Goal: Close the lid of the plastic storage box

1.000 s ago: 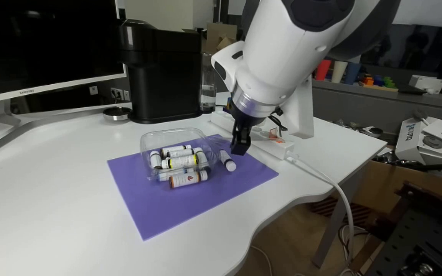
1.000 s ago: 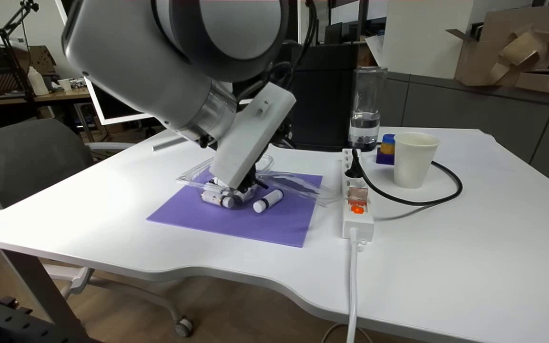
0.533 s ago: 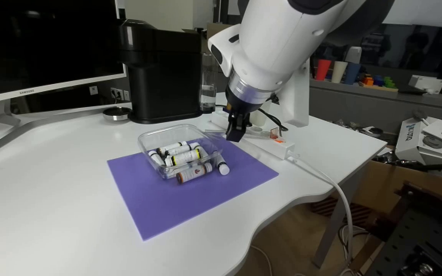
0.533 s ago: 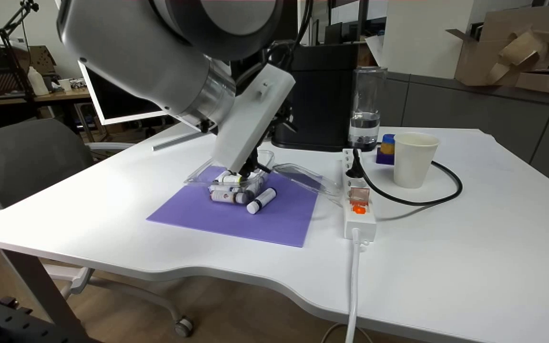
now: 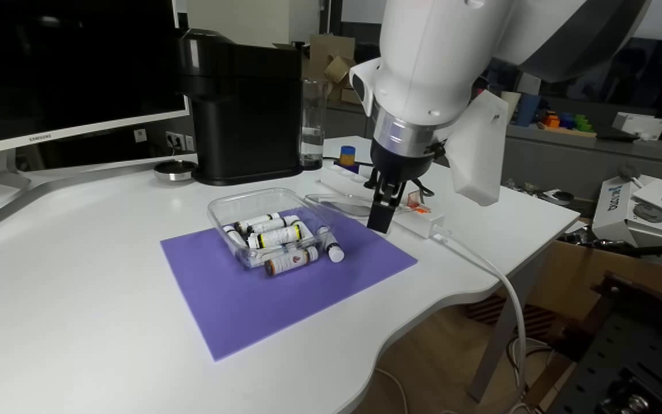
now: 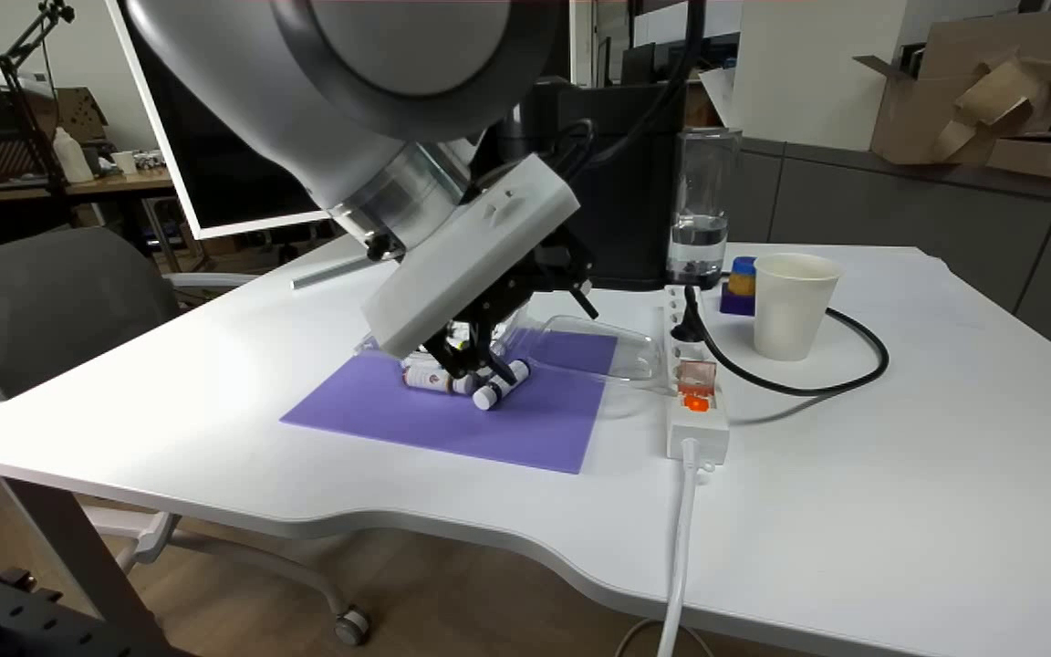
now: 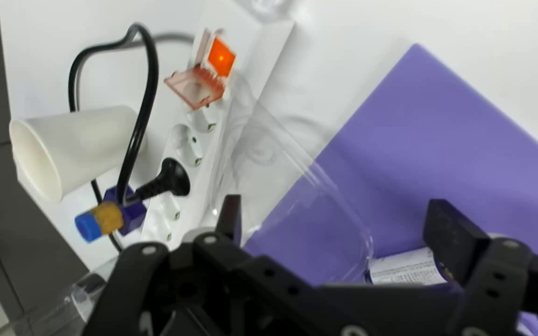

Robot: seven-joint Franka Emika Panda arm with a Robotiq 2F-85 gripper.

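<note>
In an exterior view, a purple mat (image 5: 262, 328) lies in the foreground on the white desk (image 5: 95, 322). An orange-banded vial (image 5: 292, 260) lies at the near side of the plastic storage box (image 5: 262, 202); whether it is inside cannot be determined. A white-capped vial (image 5: 332, 246) rests on the mat just beside the box. The box stands upright on the mat and contains several labelled vials (image 5: 275, 236). The end effector (image 7: 335, 217) is released: in the wrist view, its fingers (image 7: 453, 238) stand well apart, with the lid (image 7: 283, 186) showing between them. The lid is in the open position, folded out from the box across the mat edge; its outer end overlaps the power strip (image 6: 697, 436). Contact with the strip cannot be confirmed. On the strip's far side stand a white cup (image 6: 795, 306) and a block stack (image 6: 738, 287). A clear vessel (image 5: 312, 132), a tall black appliance (image 5: 247, 115) and a monitor (image 5: 66, 69) occupy the rear.
</note>
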